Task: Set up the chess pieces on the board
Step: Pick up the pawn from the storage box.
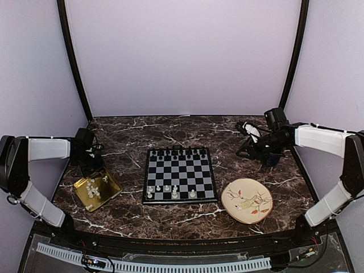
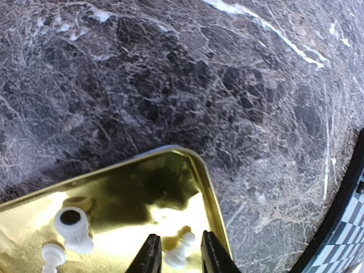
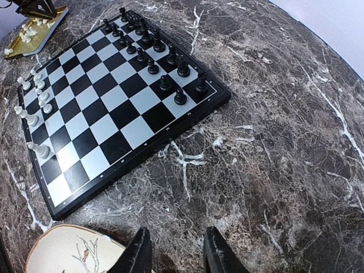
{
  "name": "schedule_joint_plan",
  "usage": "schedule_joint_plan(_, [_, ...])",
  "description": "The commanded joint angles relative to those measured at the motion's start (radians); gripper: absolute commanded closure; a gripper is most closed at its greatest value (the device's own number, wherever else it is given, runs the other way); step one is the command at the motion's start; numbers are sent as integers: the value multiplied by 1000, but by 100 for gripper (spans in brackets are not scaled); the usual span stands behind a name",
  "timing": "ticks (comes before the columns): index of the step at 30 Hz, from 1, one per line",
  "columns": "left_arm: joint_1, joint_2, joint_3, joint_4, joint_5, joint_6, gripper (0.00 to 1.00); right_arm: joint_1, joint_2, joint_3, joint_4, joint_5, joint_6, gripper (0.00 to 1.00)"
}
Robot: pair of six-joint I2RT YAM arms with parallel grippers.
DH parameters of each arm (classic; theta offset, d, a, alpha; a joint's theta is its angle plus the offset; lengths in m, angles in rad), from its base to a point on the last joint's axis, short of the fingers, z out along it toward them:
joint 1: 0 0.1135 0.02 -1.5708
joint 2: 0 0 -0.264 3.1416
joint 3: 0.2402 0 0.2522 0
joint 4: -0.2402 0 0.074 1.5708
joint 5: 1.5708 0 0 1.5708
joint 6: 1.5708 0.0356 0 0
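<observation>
- While the white chess piece (image 2: 179, 253) lies, apparently tipped over, on the gold tray (image 2: 142, 182), the left gripper (image 2: 179, 236) straddles it with jaws only narrowly apart. Can't tell whether the pads actually bite yet. An off-centre pinch on a small rounded piece could squirt it out.
- Other white pieces (image 2: 73, 227) lie near in the same tray. A finger going too low could knock them, or scrape the tray floor and shift the tray.
- Tray rim runs just beside one finger, so a slanted lift could snag it.
- Board (image 1: 180, 173) sits mid-table, right of the tray. A few white pieces (image 1: 174, 192) stand on its near rows and black chessmen (image 1: 179, 152) fill the far rows. A loose grip could drop the piece in transit, and a careless set-down could topple neighbours.
- Right gripper (image 3: 177, 236) hangs part open and empty over the marble table (image 3: 273, 170), right of the board and beyond the plate (image 1: 247, 200). Low risk, unless both arms reach for the board together.
</observation>
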Motion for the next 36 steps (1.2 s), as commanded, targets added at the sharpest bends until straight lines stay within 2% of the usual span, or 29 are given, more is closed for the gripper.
schedule_joint_plan(1, [4, -23, -12, -25, 43, 43, 75, 7, 13, 23, 1, -13, -6, 68])
schedule_joint_plan(9, [5, 73, 45, -83, -8, 200, 76, 12, 10, 23, -2, -8, -6, 68])
schedule_joint_plan(23, [3, 108, 100, -185, 17, 282, 76, 13, 3, 23, -2, -4, -6, 68])
schedule_joint_plan(32, [-3, 105, 109, -243, -24, 317, 79, 17, 4, 24, -2, -5, -4, 68])
schedule_joint_plan(36, [-10, 117, 119, -261, -36, 317, 77, 18, 4, 24, -2, -1, -5, 68])
